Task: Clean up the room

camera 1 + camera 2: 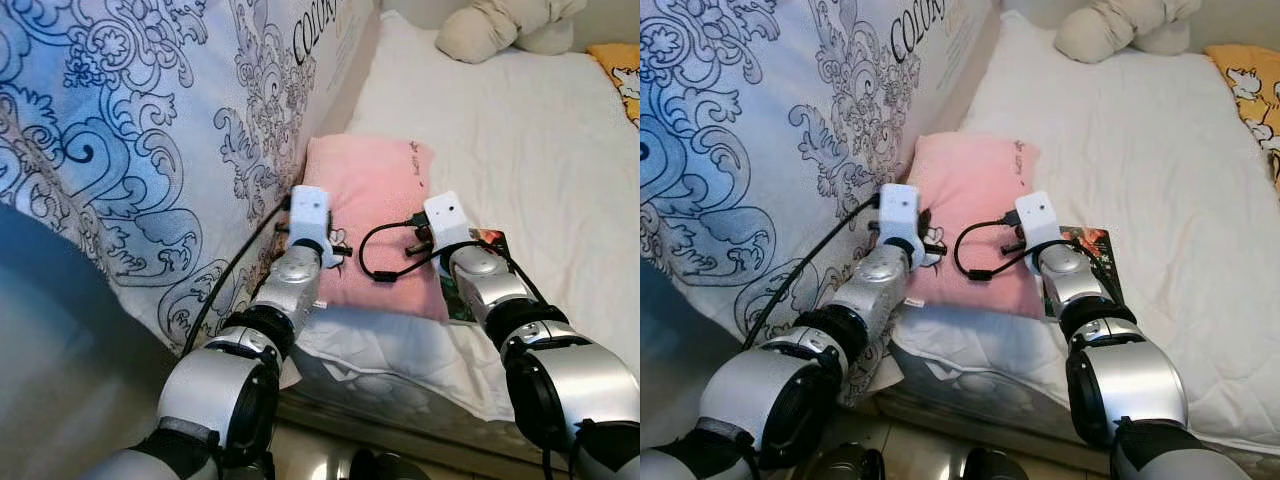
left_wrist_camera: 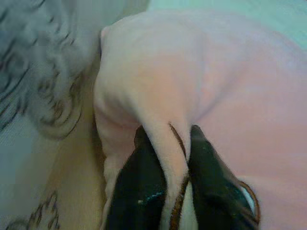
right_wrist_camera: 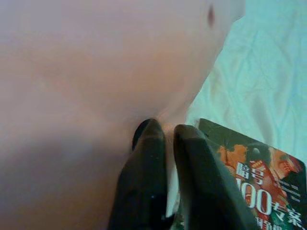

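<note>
Pinching the pink pillow (image 1: 372, 215) at frame centre, the left gripper (image 2: 175, 158) and right gripper (image 3: 165, 139) each clamp a fold at one of its sides. Lift both evenly, I'd judge, leaving the book (image 3: 249, 187) underneath undisturbed.

A pink pillow (image 1: 372, 195) lies flat on the white bed, with its left side just beside the large patterned duvet. It is soft and rectangular, and it has a small dark mark near its far right corner. The fabric at its sides is pinched into a raised fold on the left and also on the right. A book (image 3: 259, 187) with a dark, colourful cover lies at the pillow's near right corner, partly under it, on the white sheet.
</note>
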Controlling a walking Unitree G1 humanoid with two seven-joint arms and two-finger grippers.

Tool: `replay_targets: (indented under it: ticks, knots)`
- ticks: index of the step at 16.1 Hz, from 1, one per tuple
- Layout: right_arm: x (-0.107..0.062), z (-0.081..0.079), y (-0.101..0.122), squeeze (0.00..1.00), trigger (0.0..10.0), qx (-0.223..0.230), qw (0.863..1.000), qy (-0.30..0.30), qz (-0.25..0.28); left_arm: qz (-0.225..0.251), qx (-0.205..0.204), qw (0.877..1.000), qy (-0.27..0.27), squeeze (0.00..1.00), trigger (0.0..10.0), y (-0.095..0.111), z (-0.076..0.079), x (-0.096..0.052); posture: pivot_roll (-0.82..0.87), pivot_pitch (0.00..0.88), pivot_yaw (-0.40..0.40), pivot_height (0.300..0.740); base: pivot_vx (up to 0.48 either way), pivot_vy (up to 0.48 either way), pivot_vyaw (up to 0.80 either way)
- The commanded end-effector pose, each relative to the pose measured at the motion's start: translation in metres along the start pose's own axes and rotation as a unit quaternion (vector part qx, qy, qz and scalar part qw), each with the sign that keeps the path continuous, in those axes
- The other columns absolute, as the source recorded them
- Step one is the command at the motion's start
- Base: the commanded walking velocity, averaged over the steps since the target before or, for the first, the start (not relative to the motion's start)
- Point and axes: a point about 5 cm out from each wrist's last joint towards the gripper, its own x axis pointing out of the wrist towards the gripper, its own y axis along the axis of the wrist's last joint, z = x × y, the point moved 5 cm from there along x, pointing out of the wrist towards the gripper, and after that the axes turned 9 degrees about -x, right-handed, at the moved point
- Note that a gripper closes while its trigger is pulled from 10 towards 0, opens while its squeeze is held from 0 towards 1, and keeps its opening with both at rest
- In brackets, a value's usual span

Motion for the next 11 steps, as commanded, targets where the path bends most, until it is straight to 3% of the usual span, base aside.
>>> replay_targets:
  ticks: [1,3,5,6,8,11]
  knots:
    - [-0.001,0.002,-0.007,1.00,10.0,0.024,1.000,-0.007,-0.013,0.035,0.064,0.997,-0.022,1.00,10.0,0.020,0.010,0.003,0.08,0.032,-0.051,0.740,0.000,0.000,0.00]
    - [-0.001,-0.001,-0.014,1.00,10.0,0.048,0.999,-0.005,-0.019,0.055,0.087,0.994,-0.025,1.00,10.0,0.033,0.006,0.005,0.08,0.019,-0.051,0.740,0.000,0.000,0.00]
    - [-0.002,-0.001,-0.016,1.00,10.0,0.050,0.999,-0.004,-0.018,0.066,0.064,0.995,-0.029,1.00,10.0,0.041,0.007,0.006,0.08,0.006,-0.054,0.740,0.000,0.000,0.00]
    - [-0.001,0.006,-0.007,1.00,10.0,0.017,0.999,-0.025,-0.012,0.062,0.008,0.997,-0.035,1.00,10.0,0.037,0.012,0.005,0.08,0.000,-0.057,0.740,0.000,0.000,0.00]
    - [0.000,0.009,0.020,1.00,10.0,-0.027,0.999,-0.035,0.031,0.091,-0.035,0.993,-0.072,1.00,10.0,0.034,0.028,-0.004,0.06,0.000,-0.056,0.740,0.000,0.000,0.00]
    - [-0.002,0.013,0.017,1.00,10.0,0.022,0.998,-0.047,0.040,0.118,-0.028,0.989,-0.079,1.00,10.0,0.033,0.019,-0.015,0.07,0.000,-0.068,0.740,0.000,0.000,0.00]
